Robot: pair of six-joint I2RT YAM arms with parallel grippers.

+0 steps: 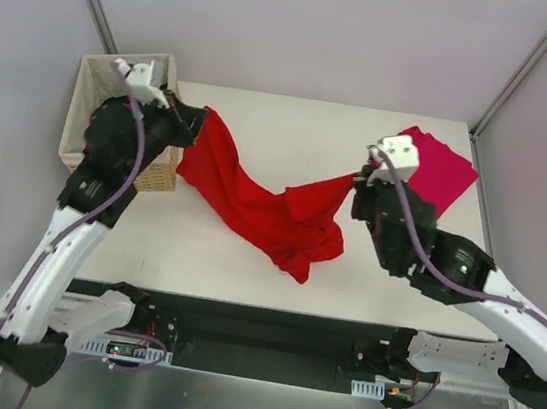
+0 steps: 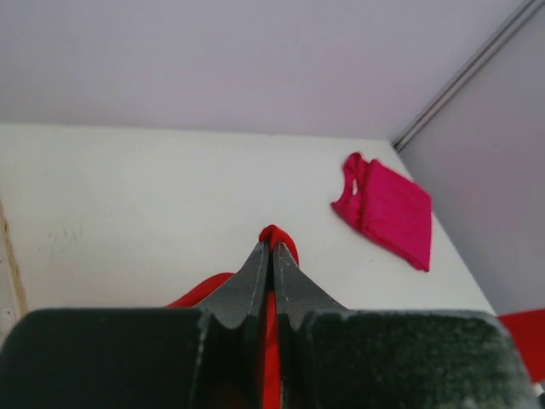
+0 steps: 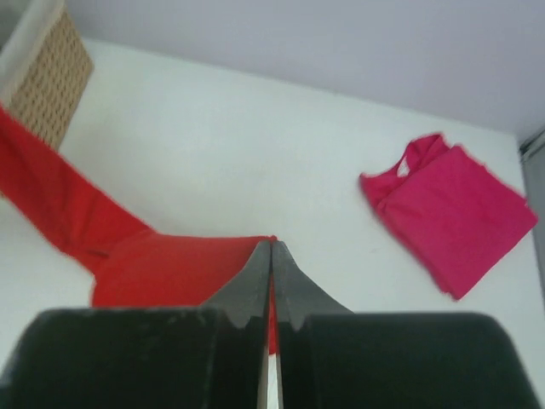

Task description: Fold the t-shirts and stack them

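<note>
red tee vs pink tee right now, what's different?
Colour: the red t-shirt is bright red, the pink t-shirt magenta. State: the red t-shirt hangs unfolded between the left gripper and right gripper, both shut on it; the pink t-shirt lies folded, untouched, at the table's far right corner. Red spreads wider than pink. Both are cloth shirts.

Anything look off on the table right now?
Nothing damaged or spilled. The red t-shirt sags twisted and bunched between the left gripper and right gripper; the folded pink t-shirt sits askew by the far right corner of the table.
</note>
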